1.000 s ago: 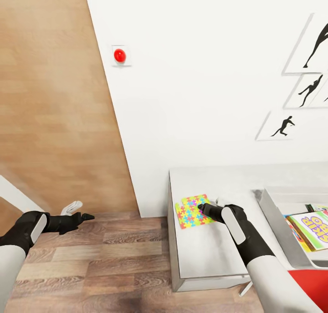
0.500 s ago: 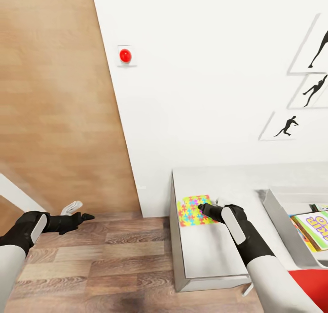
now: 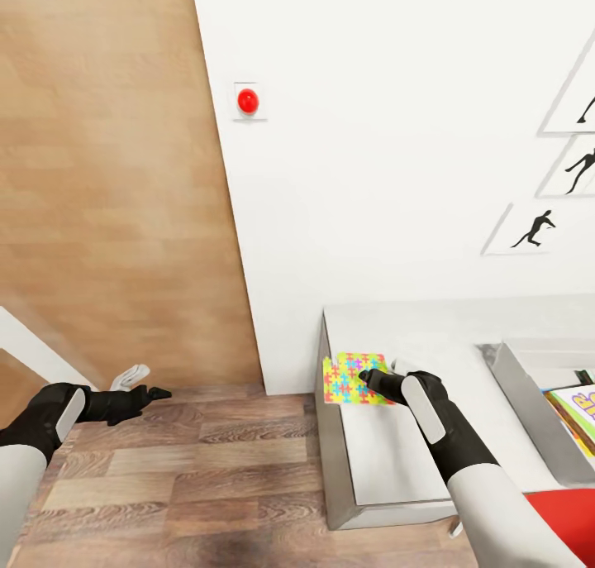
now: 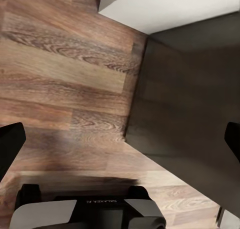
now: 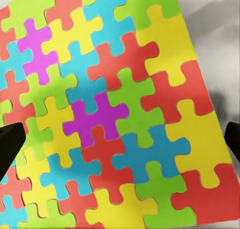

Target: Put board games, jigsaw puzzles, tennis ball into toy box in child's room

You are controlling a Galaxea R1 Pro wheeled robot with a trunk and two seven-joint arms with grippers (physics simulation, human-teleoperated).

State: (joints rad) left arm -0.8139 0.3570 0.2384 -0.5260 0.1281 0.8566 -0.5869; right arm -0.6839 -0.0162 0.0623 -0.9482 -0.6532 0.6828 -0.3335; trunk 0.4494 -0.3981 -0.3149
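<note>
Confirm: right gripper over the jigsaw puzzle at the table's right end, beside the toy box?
Not quite. The head view shows the right gripper at the jigsaw puzzle on the table's left end, away from the toy box.

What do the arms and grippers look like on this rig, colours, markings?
Both arms have white forearm shells that give way to black wrist sections, each with a pale grey-white oblong panel. The left gripper and right gripper are black with slim dark fingers. In the left wrist view a grey and black housing carries small lettering, too blurred to read. No cables visible.
</note>
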